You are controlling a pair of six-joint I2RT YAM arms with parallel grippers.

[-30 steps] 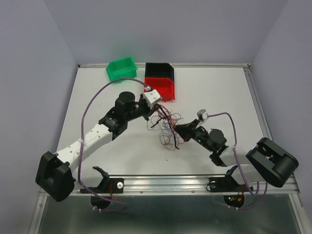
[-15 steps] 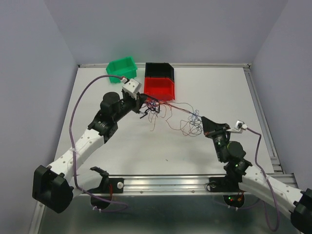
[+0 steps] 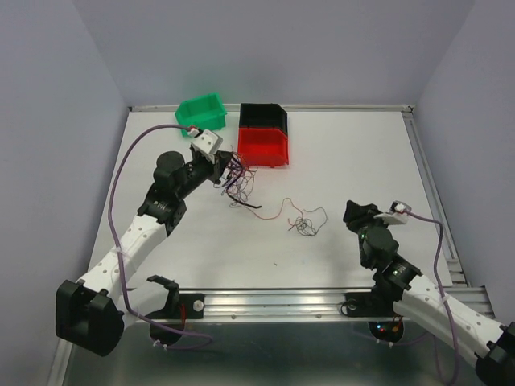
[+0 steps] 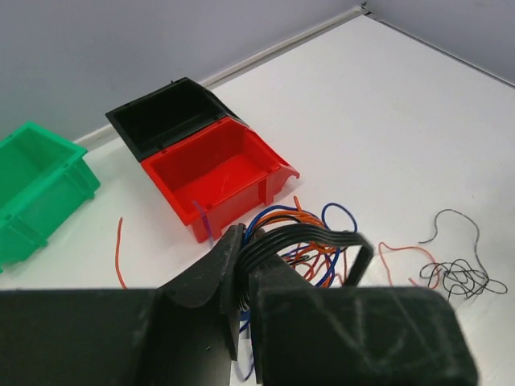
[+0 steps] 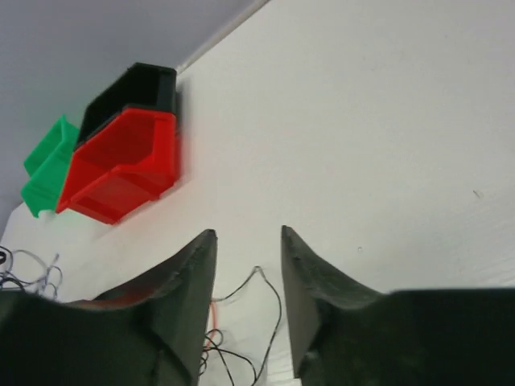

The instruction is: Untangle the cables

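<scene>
The left jaws are clenched on the main bundle (image 4: 299,238) of cables, which hangs from them just beside the red bin (image 3: 264,146) at the far side of the surface (image 3: 362,153). The right jaws stand released, grasping nothing, low over the near right of the surface. A loose clump (image 3: 306,225) of dark strands lies flat between the two arms, well apart from the bundle. A thin red strand (image 3: 278,214) trails from it toward the left (whether it still joins the bundle I cannot tell). The step in hand looks like pulling one small part free of the tangle, and to do it well I would keep the left grip firm and the bundle lifted, so that its loops hang open rather than pile up. The right jaws should come back down on a single strand at the outer fringe, not on the knot itself. The pull should go slowly outward, away from the bins, easing off if the whole bundle starts to follow, since wires this fine can slip out or cinch tighter. Against a second ago, much has changed: both arms then met over one tangle in the middle. Half a second ago, the strands were stretched between them. Now the right jaws have let go and drawn back toward their base. The left arm has carried its share toward the bins, and the clump has dropped onto the surface.
</scene>
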